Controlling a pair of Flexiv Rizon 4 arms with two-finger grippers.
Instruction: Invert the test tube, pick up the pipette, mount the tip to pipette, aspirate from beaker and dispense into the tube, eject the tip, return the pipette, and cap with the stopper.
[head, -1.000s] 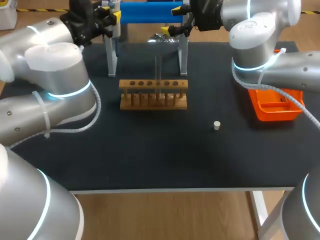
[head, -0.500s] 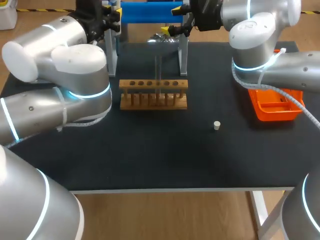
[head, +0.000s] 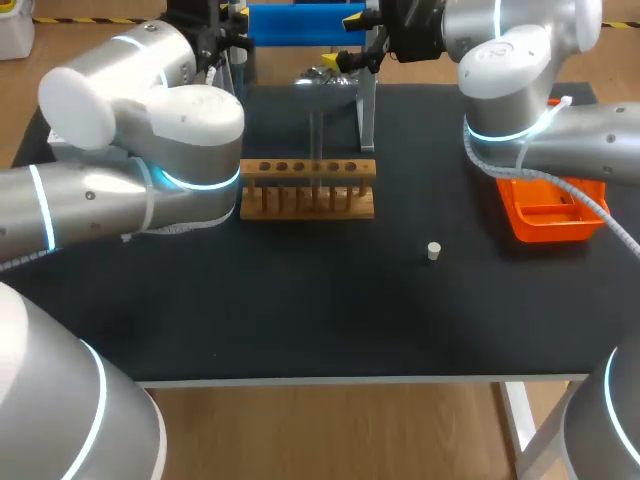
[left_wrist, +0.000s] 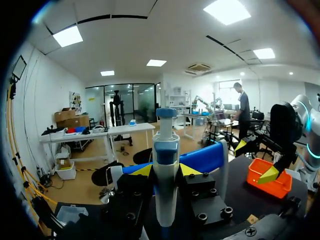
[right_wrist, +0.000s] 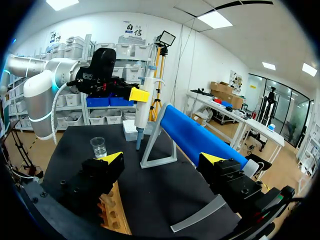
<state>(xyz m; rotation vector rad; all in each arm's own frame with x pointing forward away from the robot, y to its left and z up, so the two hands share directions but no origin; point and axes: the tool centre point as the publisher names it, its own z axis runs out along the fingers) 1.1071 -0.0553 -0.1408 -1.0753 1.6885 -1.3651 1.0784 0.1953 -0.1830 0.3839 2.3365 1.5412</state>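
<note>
Pipette (left_wrist: 165, 150) stands upright, clamped between the yellow fingertips of the left gripper (left_wrist: 166, 171) at the table's far edge beside the blue-barred stand (right_wrist: 192, 135), seemingly clear of the tabletop, while the right gripper (right_wrist: 162, 162) hangs wide open, holding nothing, near the wooden tube rack (head: 307, 188).

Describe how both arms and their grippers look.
The left arm and right arm are rounded silver-grey segments with glowing cyan rings at the joints and white spiral-wrapped cables outside. The left gripper and right gripper are blocky black, with screw holes and bright yellow tips.
</note>
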